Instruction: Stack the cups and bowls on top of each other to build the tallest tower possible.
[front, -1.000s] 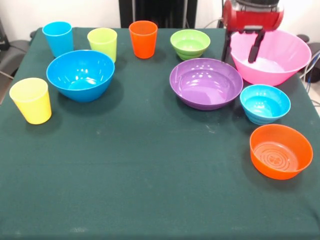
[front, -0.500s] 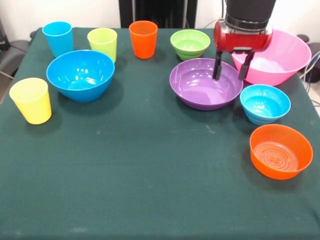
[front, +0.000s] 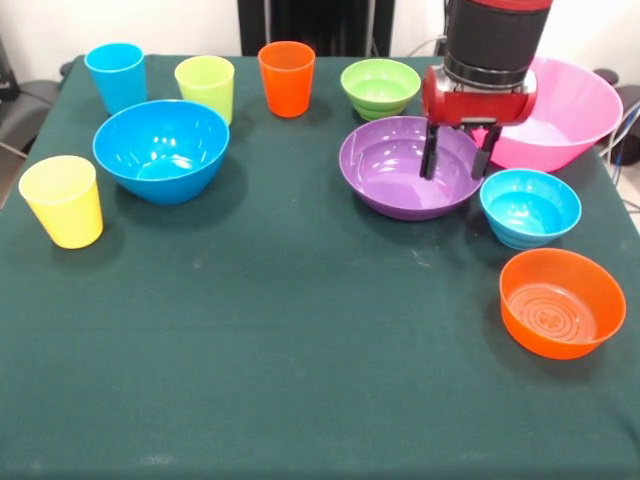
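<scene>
My gripper (front: 459, 163) hangs open over the right side of the wide purple bowl (front: 400, 170), one finger inside the bowl and the other by its right rim. Nothing is between the fingers. The large pink bowl (front: 570, 112) stands behind the gripper at the far right. A small light-blue bowl (front: 530, 207) and an orange bowl (front: 561, 303) sit in front of it on the right. A small green bowl (front: 380, 88) is at the back middle. On the left stand a deep blue bowl (front: 161, 150) and the blue (front: 116, 77), lime green (front: 205, 87), orange (front: 286, 78) and yellow (front: 62, 201) cups. No tower stands; nothing is stacked.
The dark green table cloth (front: 300, 340) covers the whole table. A wide stretch of it lies in front of the bowls and cups. The table's right edge runs close to the pink and orange bowls.
The gripper has come forward and leftward from over the pink bowl to the purple bowl's right side, and has dropped lower. The bowls and cups have not moved.
</scene>
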